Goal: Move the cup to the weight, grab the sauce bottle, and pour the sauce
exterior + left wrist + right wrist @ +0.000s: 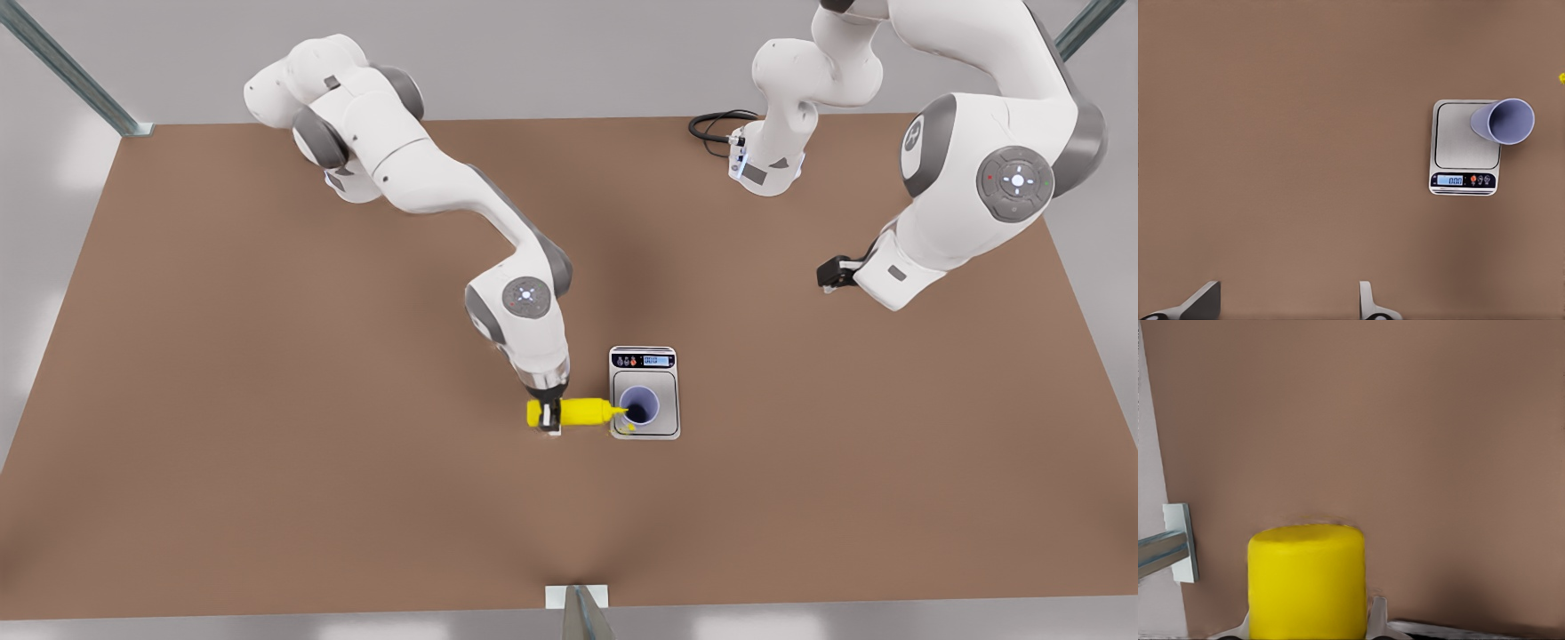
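The right gripper (pixel 552 418) is clamped across the bottle (pixel 578 412), holding it on its side just left of the scale (pixel 644 392), nozzle tipped into the cup (pixel 639 405). The cup stands upright on the scale's grey plate, toward its near-left part, with the display strip at the far end. A yellow speck lies on the plate at the cup's foot. The left gripper (pixel 829 274) waits well off to the right above the table (pixel 267 400), fingers (pixel 1205 303) spread apart and holding nothing.
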`<state>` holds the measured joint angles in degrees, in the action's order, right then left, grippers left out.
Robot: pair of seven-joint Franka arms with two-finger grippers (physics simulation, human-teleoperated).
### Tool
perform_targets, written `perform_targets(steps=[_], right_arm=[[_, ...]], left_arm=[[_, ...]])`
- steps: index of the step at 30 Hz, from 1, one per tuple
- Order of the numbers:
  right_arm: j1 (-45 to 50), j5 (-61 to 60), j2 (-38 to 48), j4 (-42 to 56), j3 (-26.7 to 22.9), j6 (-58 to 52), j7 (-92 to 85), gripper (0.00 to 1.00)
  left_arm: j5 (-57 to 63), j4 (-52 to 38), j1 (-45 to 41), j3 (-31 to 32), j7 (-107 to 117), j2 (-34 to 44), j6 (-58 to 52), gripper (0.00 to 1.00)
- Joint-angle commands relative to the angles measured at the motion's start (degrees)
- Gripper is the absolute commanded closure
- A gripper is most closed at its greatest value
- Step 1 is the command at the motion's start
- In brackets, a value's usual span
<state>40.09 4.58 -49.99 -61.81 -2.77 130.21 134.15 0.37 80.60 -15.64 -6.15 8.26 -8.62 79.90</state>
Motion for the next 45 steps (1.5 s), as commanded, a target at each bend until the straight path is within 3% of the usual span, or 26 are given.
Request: perform_targets(steps=[1,19,24,28,34,41,45], right_arm=[[-0.01,-0.53,0.07,0.11,0.14,-0.04,-0.20,0.64],[2.80,11.59,-1.51,1.16,0.58,1.19,1.56,0.64],[2.89,28.03,-3.09,2.22,0.58,8.39,1.64,0.64],[3.77,39.27,-3.09,0.37,0.66,7.78,0.77,0.64],[3.86,43.41,-3.00,-0.86,0.75,7.78,0.77,0.63],[4.91,43.32,-1.78,-0.95,0.58,7.25,1.91,0.64],[-1.94,19.69,14.57,-18.95,0.58,19.37,0.85,0.63]], left_arm=[[-0.01,0.00,0.08,0.00,0.00,0.00,-0.01,0.00],[-0.10,-2.90,0.00,0.00,0.18,-0.70,-1.50,0.00],[-0.10,-3.25,0.00,0.08,0.09,-0.87,-1.50,0.00],[-0.28,-3.34,0.00,0.17,0.17,-0.79,-1.59,0.00],[-0.28,-3.96,0.00,0.35,0.18,-0.88,-1.68,0.00],[-0.28,-4.04,0.00,0.26,0.18,-0.96,-1.68,0.00],[-0.28,-4.04,0.00,0.35,0.18,-0.87,-2.03,0.00]])
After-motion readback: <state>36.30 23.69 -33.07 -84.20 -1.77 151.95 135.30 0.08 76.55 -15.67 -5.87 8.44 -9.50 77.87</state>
